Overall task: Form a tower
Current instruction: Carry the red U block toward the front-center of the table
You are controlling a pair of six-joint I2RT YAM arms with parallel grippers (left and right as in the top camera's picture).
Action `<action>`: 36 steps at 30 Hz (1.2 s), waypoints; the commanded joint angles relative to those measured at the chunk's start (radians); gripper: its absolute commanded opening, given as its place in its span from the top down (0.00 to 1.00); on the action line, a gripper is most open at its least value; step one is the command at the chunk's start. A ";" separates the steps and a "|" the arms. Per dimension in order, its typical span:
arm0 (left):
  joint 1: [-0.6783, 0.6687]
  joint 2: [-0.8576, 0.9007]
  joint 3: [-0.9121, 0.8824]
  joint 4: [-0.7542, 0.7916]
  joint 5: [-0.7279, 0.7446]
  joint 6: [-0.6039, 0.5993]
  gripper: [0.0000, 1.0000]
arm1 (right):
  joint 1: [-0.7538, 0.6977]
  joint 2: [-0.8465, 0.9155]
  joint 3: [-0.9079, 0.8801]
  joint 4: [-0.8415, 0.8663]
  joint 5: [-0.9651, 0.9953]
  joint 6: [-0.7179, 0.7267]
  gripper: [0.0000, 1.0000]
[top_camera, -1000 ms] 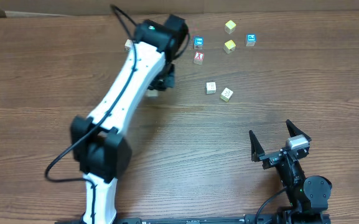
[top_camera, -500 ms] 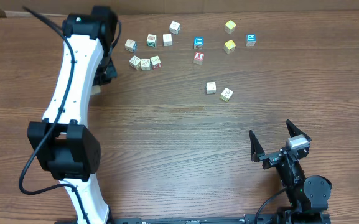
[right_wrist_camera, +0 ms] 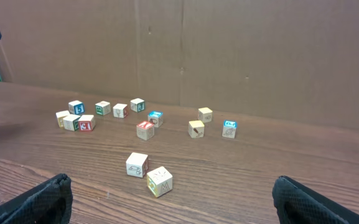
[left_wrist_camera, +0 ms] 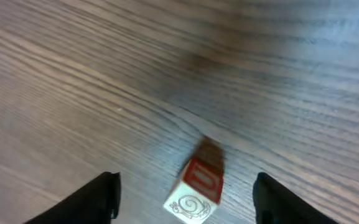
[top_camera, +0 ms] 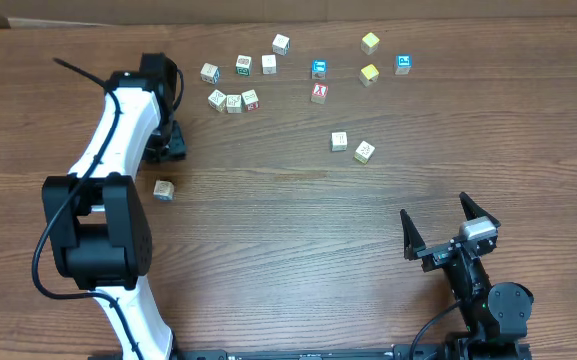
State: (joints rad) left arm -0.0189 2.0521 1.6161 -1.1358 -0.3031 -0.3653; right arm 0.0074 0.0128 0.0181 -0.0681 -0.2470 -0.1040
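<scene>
No tower stands yet — every cube lies single on the table [top_camera: 288, 260]. The left gripper [top_camera: 171, 143] is spread wide and holds nothing. A lone cube [left_wrist_camera: 198, 186] with a red letter rests beyond its fingertips, roughly midway between them, touching neither. It looks skewed to the fingers, so closing could catch a corner and spin it away. To that gripper's right, three cubes [top_camera: 233, 101] huddle close — little finger room there. The right gripper [top_camera: 435, 210] gapes empty, well apart.

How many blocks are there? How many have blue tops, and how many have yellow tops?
Blue-topped blocks: 2
Yellow-topped blocks: 2
Other blocks: 11
Total: 15 blocks
</scene>
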 commanded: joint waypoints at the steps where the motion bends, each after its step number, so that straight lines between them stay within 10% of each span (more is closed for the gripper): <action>1: 0.001 -0.012 -0.048 0.022 0.039 0.040 0.33 | 0.005 -0.010 -0.010 0.006 0.010 0.010 0.00; 25: 0.001 -0.012 -0.229 0.124 0.083 0.037 0.47 | 0.005 -0.010 -0.010 0.006 0.010 0.010 0.00; 36: 0.001 -0.012 -0.246 0.237 0.084 0.052 0.70 | 0.005 -0.010 -0.010 0.006 0.010 0.010 0.00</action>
State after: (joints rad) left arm -0.0189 2.0457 1.3914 -0.9199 -0.2062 -0.3267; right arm 0.0074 0.0128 0.0181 -0.0673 -0.2466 -0.1036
